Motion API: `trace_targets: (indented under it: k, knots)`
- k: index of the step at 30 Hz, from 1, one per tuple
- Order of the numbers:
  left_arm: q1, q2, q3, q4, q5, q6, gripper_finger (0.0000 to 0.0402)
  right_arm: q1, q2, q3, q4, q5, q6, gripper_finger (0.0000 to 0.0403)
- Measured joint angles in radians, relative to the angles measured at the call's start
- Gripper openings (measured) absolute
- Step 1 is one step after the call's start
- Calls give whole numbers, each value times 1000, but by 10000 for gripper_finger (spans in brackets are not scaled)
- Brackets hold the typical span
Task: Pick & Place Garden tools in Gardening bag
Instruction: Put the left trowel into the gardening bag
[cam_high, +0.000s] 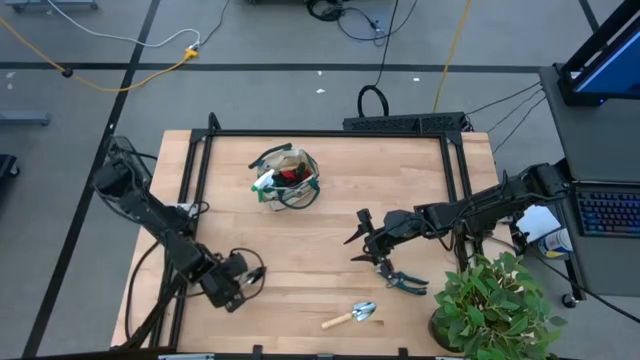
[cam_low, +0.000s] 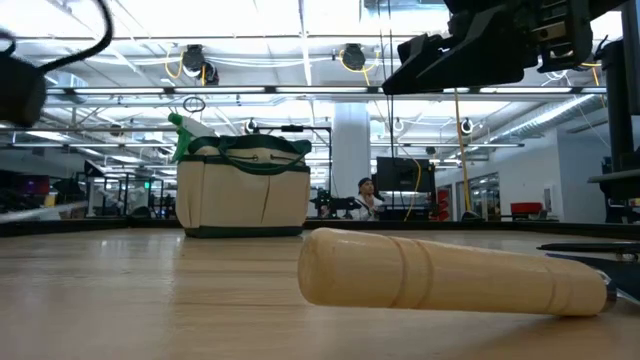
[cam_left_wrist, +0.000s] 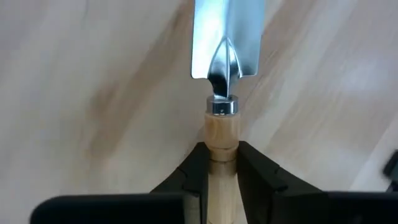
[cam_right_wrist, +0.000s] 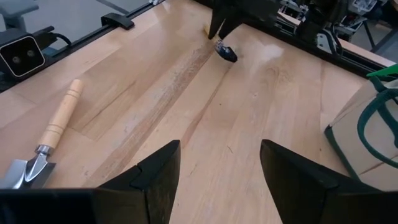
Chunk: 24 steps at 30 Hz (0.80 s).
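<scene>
Your left arm reaches low toward tabletop (cam_high: 320, 225) 7 o'clock corner. Left claw (cam_left_wrist: 222, 152) clenched on wooden handle of held trowel (cam_left_wrist: 225, 37); its long axis runs in line with claw, blade ahead of fingers.

Your right arm stretches in from 3 o'clock. Right claw (cam_right_wrist: 219, 152) released, above tabletop centre.

Pruning shears (cam_high: 405, 281) at claw's 5 o'clock. Loose trowel (cam_high: 350, 316) at 6 o'clock edge, handle toward 8, blade toward 2. Gardening bag (cam_high: 285, 178) upright at 11 o'clock.
</scene>
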Motion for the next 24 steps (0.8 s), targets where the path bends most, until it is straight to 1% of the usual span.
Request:
trace_targets:
  k: [4, 8, 12, 16, 21, 24]
  knots:
    - [90, -17, 27, 13, -88, 212, 58, 0, 0, 0, 0, 0, -15, 212]
    - [220, -24, 73, 0, -161, 445, 58, 0, 0, 0, 0, 0, -45, 212]
    - [368, -25, 137, 8, -268, 754, 58, 0, 0, 0, 1, -1, -52, 212]
    - [514, -25, 225, 4, -332, 1034, 58, 0, 0, 0, 0, -1, -52, 212]
    - [677, -25, 344, 10, -402, 1290, 58, 0, 0, 0, -7, -1, -54, 212]
    - [751, -25, 402, 10, -490, 1377, 65, 0, 0, 0, -7, -1, -56, 212]
